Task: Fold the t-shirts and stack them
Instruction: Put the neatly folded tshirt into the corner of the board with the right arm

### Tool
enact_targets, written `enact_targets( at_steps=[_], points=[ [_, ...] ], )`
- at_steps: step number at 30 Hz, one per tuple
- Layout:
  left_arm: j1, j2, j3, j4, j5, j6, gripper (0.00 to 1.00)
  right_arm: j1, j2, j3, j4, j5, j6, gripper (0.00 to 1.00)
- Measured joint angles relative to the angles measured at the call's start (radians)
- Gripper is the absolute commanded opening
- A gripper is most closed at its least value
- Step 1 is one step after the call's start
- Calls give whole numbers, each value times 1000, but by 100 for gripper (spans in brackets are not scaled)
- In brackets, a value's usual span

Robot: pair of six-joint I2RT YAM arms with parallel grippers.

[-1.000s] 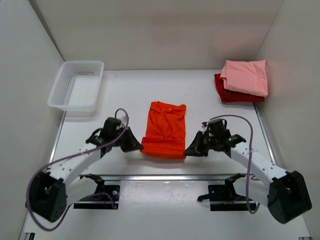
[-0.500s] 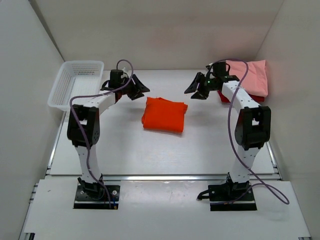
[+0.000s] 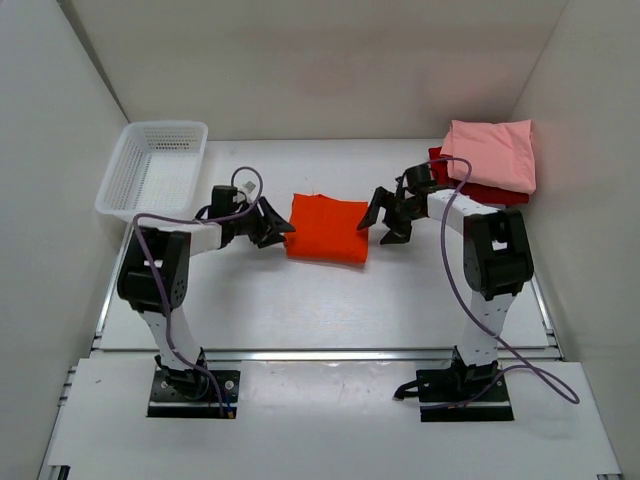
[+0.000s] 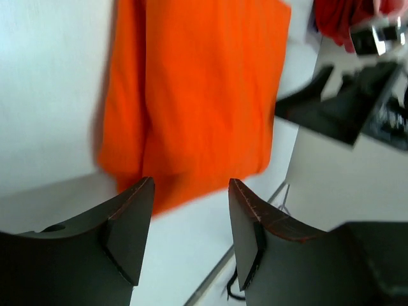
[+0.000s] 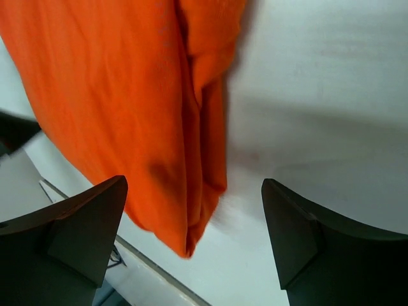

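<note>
Only overhead: basket (image 3: 146, 207), whole orange shirt (image 3: 328, 230)

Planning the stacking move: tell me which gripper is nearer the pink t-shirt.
Right. The right gripper hangs at the right edge of the orange t-shirt, short of the pink t-shirt; the left gripper is at its left edge, farther off.

White arms (image 3: 165, 330), black joints (image 3: 150, 275), purple cables (image 3: 248, 169)
</note>
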Motion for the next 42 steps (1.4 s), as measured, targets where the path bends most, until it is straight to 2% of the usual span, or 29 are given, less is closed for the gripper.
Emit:
enact_targets(
  at_steps=[7,11,12,14,15,17,19,22,25,31,36,42],
  points=[
    [5,-282,-235,25,42,-31,60,16,128,59,151,-121,99,85],
    [47,-383,-283,72,75,-76,59,46,204,110,232,-220,157,76],
    [60,-389,-284,77,84,-85,59,55,217,117,246,-244,166,65],
    [80,-391,-284,86,93,-95,59,64,239,122,258,-270,165,6],
    [89,-391,-284,85,96,-100,59,67,250,122,252,-278,166,0],
    [95,-391,-284,87,100,-107,59,71,273,127,204,-279,142,0],
    [96,-391,-284,89,104,-113,59,69,286,187,82,-223,93,0],
    [94,-391,-284,90,112,-117,58,90,286,364,-110,19,-54,0],
    [88,-391,-289,96,117,-122,58,112,280,512,-203,293,-201,0],
    [78,-389,-291,95,120,-121,57,133,241,597,-301,695,-433,0],
    [74,-365,-286,90,121,-121,58,92,232,700,-380,835,-540,0],
    [55,-332,-281,81,121,-121,57,-37,135,738,-367,875,-652,0]
  ],
)
